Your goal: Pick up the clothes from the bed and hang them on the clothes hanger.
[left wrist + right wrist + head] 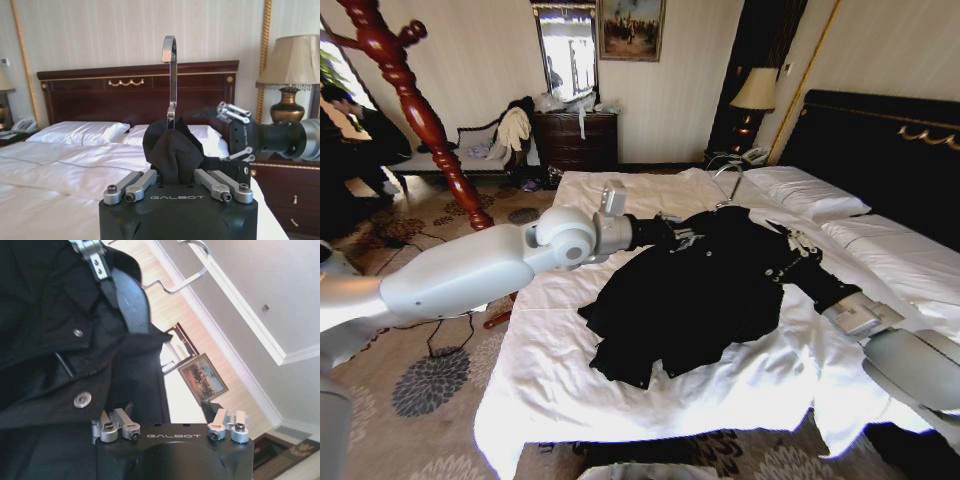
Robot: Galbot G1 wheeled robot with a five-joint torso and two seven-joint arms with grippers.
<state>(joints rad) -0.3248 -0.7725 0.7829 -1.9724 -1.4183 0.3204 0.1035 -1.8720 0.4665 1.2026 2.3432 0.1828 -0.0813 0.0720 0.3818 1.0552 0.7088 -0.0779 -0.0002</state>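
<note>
a two-armed robot holds a black garment over a hotel bed, mid-way through getting it onto a hanger. the left gripper (175,187) is closed on a bunched fold of the clothes (695,285) at the collar, with dark cloth rising straight out from between its fingers. just beyond that fold the silver hook of the clothes hanger (170,75) stands upright, its black shoulders hidden inside the garment. the right gripper (798,250) reaches in from the opposite side, level with the left one; its fingers sit spread apart against the cloth near the far shoulder, and the wrist views suggest it grips nothing (one silver finger (95,260) rests on the jacket's front, beside the buttons).

below both grippers the rest of the jacket spills in a loose heap onto the bed (620,400), its hem and sleeves lying on the rumpled white sheet.

the cloth looks soft, limp and fairly light, so it will likely sag and slide wherever it is not pinched; the hanger is the one stiff part. judging by this, the collar or shoulder seam, close to the hook, is the surest place to hold, since a grip lower down would only gather slack.

no containers are in play here, apart from the jacket itself sheathing the hanger's arms.
</note>
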